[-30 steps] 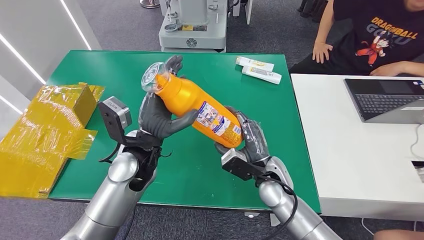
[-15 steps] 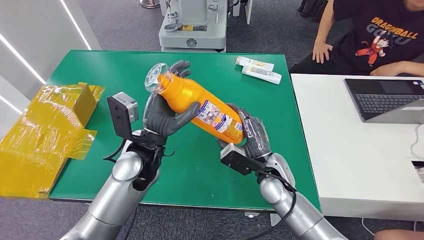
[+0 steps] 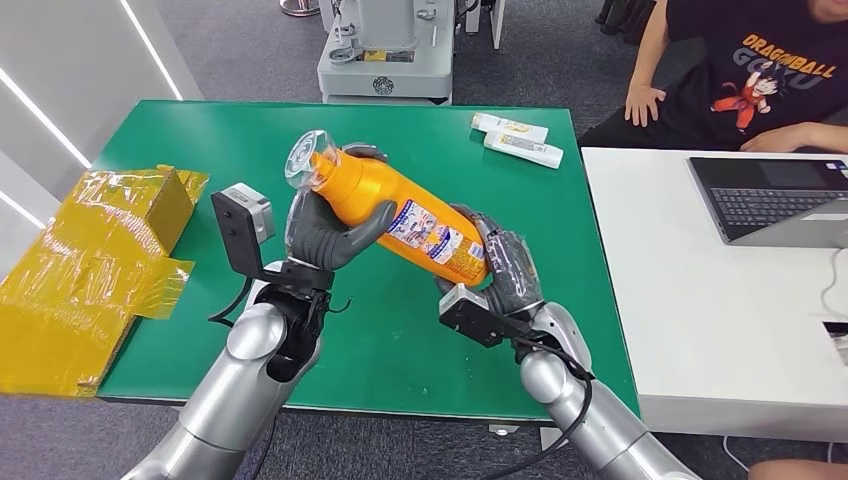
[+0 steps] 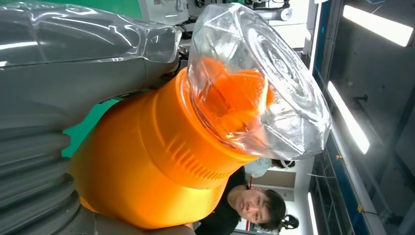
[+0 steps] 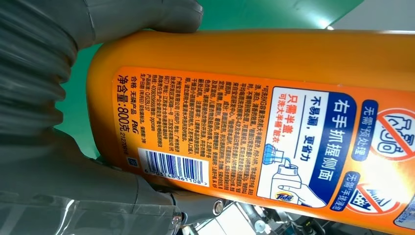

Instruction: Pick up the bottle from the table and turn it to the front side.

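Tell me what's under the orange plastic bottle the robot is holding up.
Below the orange plastic bottle lies bare green table. The left hand grips its neck end, the right hand cradles its base. The bottle's underside is hidden.

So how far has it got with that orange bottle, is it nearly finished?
The pick-up looks done: the orange bottle is off the green table, tilted, held by the left hand near its clear cap and the right hand at its base. The handover from right hand to left is in hand. The side facing the right wrist camera carries the barcode and small print, probably the back, so the front likely still needs bringing round.
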### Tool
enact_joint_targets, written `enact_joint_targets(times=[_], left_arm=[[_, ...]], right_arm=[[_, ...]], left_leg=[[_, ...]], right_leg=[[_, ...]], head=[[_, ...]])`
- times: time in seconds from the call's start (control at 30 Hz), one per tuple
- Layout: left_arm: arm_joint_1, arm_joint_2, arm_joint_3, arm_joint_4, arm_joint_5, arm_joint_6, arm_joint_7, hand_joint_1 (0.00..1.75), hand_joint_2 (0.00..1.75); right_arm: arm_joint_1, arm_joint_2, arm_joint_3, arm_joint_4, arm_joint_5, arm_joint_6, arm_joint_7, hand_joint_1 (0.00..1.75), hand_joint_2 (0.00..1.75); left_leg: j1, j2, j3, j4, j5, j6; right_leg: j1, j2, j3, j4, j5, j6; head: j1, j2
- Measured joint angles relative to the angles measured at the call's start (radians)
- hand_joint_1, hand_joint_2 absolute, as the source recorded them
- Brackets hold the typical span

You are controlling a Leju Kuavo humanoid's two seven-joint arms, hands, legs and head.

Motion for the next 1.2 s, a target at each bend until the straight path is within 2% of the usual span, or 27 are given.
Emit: enact_joint_targets(times=[0.1, 0.13, 0.23, 0.27, 0.47, 0.6, 0.8, 1.2], left_arm=[[0.000, 0.000, 0.000, 0.000, 0.000, 0.000, 0.000, 1.75, 1.75], [0.000, 0.000, 0.000, 0.000, 0.000, 0.000, 0.000, 1.75, 1.75], [0.000, 0.000, 0.000, 0.000, 0.001, 0.001, 0.000, 1.75, 1.75], [0.000, 0.000, 0.000, 0.000, 0.001, 0.001, 0.000, 1.75, 1.75], [0.004, 0.001, 0.000, 0.003, 0.007, 0.006, -0.002, 1.75, 1.75], [0.005, 0.001, -0.001, 0.004, -0.002, 0.031, -0.014, 1.75, 1.75], [0.016, 0.006, -0.001, 0.007, -0.012, 0.066, -0.012, 1.75, 1.75], [0.058, 0.042, 0.000, 0.007, -0.039, 0.142, -0.013, 1.75, 1.75]], right_arm=[[0.000, 0.000, 0.000, 0.000, 0.000, 0.000, 0.002, 1.75, 1.75], [0.000, 0.000, 0.000, 0.000, 0.000, 0.000, 0.002, 1.44, 1.75], [0.000, 0.000, 0.000, 0.000, 0.001, -0.001, 0.004, 0.14, 1.75], [0.000, 0.000, 0.000, 0.000, 0.003, -0.002, 0.005, 0.00, 1.75], [0.006, 0.000, -0.007, -0.007, 0.012, -0.020, 0.011, 0.00, 1.75], [0.038, -0.001, -0.013, -0.042, 0.020, -0.070, 0.003, 0.00, 1.75], [0.106, -0.001, -0.013, -0.152, 0.032, -0.154, 0.010, 0.00, 1.75], [0.211, -0.001, -0.001, -0.362, 0.032, -0.186, 0.033, 0.00, 1.75]], left_leg=[[0.000, 0.000, 0.000, 0.000, 0.000, 0.000], [0.000, 0.000, 0.000, 0.000, 0.000, 0.000], [0.000, 0.000, 0.000, 0.000, 0.000, 0.000], [0.000, 0.000, 0.000, 0.000, 0.000, 0.000], [0.000, 0.000, 0.000, 0.000, 0.000, 0.000], [0.000, 0.000, 0.000, 0.000, 0.000, 0.000], [0.000, 0.000, 0.000, 0.000, -0.001, 0.000], [0.000, 0.000, 0.000, 0.000, -0.001, 0.000]], right_leg=[[0.000, 0.000, 0.000, 0.000, 0.000, 0.000], [0.000, 0.000, 0.000, 0.000, 0.000, 0.000], [0.000, 0.000, 0.000, 0.000, 0.000, 0.000], [0.000, 0.000, 0.000, 0.000, 0.000, 0.000], [0.000, 0.000, 0.000, 0.000, 0.000, 0.000], [0.000, 0.000, 0.000, 0.000, 0.000, 0.000], [0.000, 0.000, 0.000, 0.000, 0.000, 0.000], [0.000, 0.000, 0.000, 0.000, 0.000, 0.000]], head=[[0.000, 0.000], [0.000, 0.000], [0.000, 0.000], [0.000, 0.000], [0.000, 0.000], [0.000, 0.000], [0.000, 0.000], [0.000, 0.000]])
